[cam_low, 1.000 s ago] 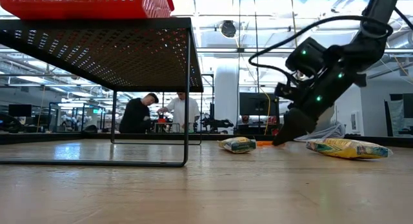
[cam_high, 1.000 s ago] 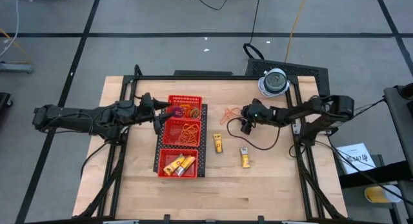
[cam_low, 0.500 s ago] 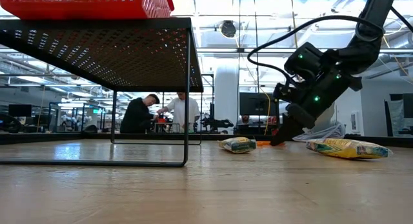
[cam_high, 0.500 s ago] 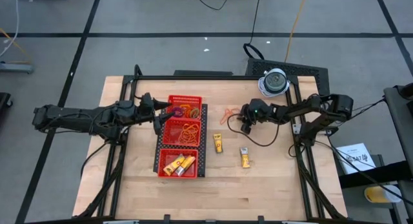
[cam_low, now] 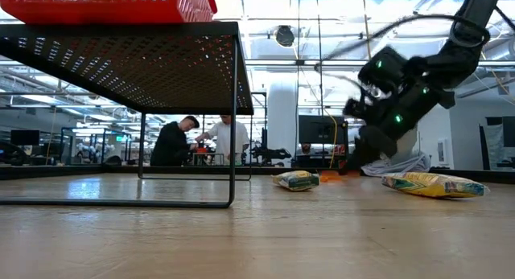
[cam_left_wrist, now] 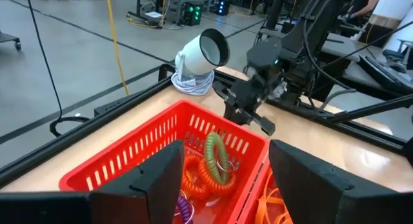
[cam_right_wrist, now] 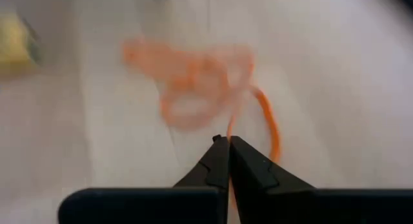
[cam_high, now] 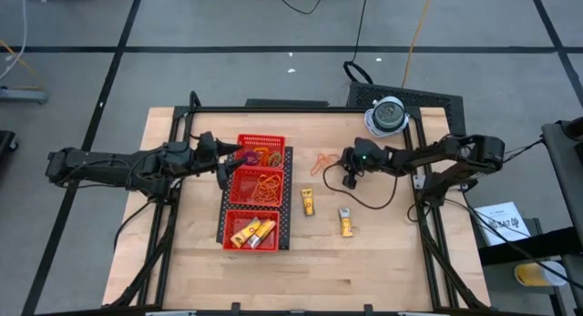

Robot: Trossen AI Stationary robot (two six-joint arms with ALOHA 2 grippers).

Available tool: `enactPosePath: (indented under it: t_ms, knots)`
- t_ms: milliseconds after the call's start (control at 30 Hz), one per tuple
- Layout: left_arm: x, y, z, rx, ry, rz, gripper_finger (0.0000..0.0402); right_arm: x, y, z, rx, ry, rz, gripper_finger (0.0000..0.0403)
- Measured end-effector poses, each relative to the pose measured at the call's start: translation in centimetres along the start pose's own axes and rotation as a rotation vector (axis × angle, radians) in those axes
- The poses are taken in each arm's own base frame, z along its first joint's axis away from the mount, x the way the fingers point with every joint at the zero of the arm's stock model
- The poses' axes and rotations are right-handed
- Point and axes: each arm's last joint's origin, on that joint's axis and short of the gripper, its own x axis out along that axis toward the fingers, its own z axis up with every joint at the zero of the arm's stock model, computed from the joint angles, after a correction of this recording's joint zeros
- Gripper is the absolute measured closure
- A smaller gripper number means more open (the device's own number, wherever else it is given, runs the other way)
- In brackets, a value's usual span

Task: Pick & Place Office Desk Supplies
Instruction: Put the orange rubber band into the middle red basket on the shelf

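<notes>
A tangle of thin orange rubber bands [cam_high: 321, 161] [cam_right_wrist: 193, 82] lies on the wooden table, right of the red mesh tray [cam_high: 261, 137]. My right gripper [cam_high: 339, 168] [cam_right_wrist: 227, 145] sits at their right edge, slanting down, shut on one strand. My left gripper [cam_high: 232, 161] [cam_left_wrist: 226, 185] hovers open over the tray's far compartment, touching nothing. That compartment holds orange coils and a green ring [cam_left_wrist: 216, 153]. More orange bands lie in the middle compartment [cam_high: 266, 184], and yellow sticks [cam_high: 250, 231] lie in the near one. My right gripper pinches a single thin strand [cam_right_wrist: 232, 117] at the edge of the orange rubber bands, only at its fingertips. The fingers come slanting down from the table's right side. The rest of the tangle lies on the table beyond the fingertips.
Two short yellow sticks [cam_high: 309, 203] [cam_high: 346, 222] lie on the table between the tray and my right arm. A white dome-like object [cam_high: 387, 116] stands at the far right corner. The tray sits on a black perforated stand [cam_low: 129, 62]. People stand in the room beyond.
My right gripper has turned a little beside the orange rubber bands, and its fingertips have come slightly up from the table. The loose cable behind it has swung.
</notes>
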Motion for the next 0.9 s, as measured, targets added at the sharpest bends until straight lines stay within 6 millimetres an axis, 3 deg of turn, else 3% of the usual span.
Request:
enactPosePath:
  t_ms: [333, 733, 900]
  knots:
    - [0.0, -0.1, 0.2, -0.076, -0.021, -0.009, 0.0165, -4.5, 2.3, 4.0, -0.086, -0.297, 0.075, 0.0402]
    - [-0.1, -0.5, 1.4, -0.161, -0.134, -0.075, 0.0165, -9.0, 5.5, 6.3, -0.164, -0.570, 0.210, 0.0403]
    - [1.2, -1.2, 1.7, -0.130, -0.173, -0.142, 0.0165, -10.1, 6.6, 6.8, -0.207, -0.657, 0.252, 0.0403]
